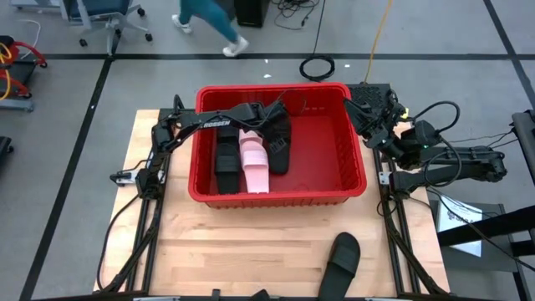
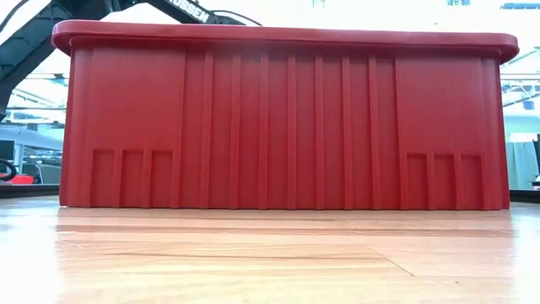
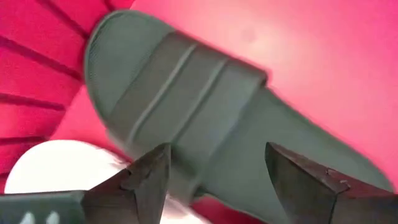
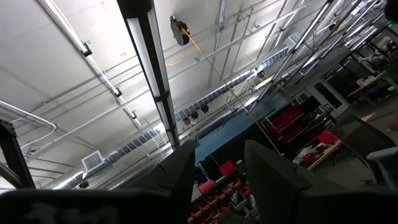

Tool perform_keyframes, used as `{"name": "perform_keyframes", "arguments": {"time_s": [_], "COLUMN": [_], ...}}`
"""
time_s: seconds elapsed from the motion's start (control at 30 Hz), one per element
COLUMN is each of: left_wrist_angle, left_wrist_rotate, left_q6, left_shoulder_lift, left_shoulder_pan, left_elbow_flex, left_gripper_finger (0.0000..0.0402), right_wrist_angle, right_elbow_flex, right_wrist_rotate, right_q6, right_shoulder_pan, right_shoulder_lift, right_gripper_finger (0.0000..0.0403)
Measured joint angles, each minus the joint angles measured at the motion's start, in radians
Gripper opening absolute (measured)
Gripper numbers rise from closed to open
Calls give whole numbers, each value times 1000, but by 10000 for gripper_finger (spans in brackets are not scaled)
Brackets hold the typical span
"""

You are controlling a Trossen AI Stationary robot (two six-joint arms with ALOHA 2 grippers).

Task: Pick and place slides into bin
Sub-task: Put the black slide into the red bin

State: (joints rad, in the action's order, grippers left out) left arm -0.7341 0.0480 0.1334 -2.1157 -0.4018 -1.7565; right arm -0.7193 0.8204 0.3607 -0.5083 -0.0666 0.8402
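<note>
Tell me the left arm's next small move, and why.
Probably close the left gripper on the slide below it. Its fingers stand open with a black slide lying loose below them on the bin floor, and another black slide waits on the table.

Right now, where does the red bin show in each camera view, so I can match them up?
High view: the bin sits mid-table, upper centre, with slides inside.
Low view: its ribbed side wall fills nearly the whole width of the picture.
Left wrist view: its red floor lies behind a black slide, past the open left end effector.
Right wrist view: not in it; mostly ceiling.
Shared landmark: the bin's thick red rim.
</note>
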Motion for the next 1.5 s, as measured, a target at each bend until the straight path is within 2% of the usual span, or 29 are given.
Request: {"name": "perform_keyframes", "arguments": {"time_s": [0.6,1.03,1.27,1.5], "left_wrist_angle": [3,4,7,-18], "left_wrist_rotate": [-22,-14,-13,31], "left_q6": [56,80,63,24], "left_shoulder_lift": [241,343,355,395], "left_shoulder_pan": [130,333,463,569], "left_elbow_flex": [0,0,0,1], "left_gripper_finger": [255,255,255,255], "right_wrist_angle": [-14,-64,-153,-394], "right_elbow_flex": [0,0,0,0], "right_wrist_rotate": [3,32,26,-205], "right_q6": [66,68,-59,-184], "right_shoulder_pan": [0,2,3,24], "right_shoulder_lift": [0,7,37,116], "right_gripper_finger": [130,130,130,130]}}
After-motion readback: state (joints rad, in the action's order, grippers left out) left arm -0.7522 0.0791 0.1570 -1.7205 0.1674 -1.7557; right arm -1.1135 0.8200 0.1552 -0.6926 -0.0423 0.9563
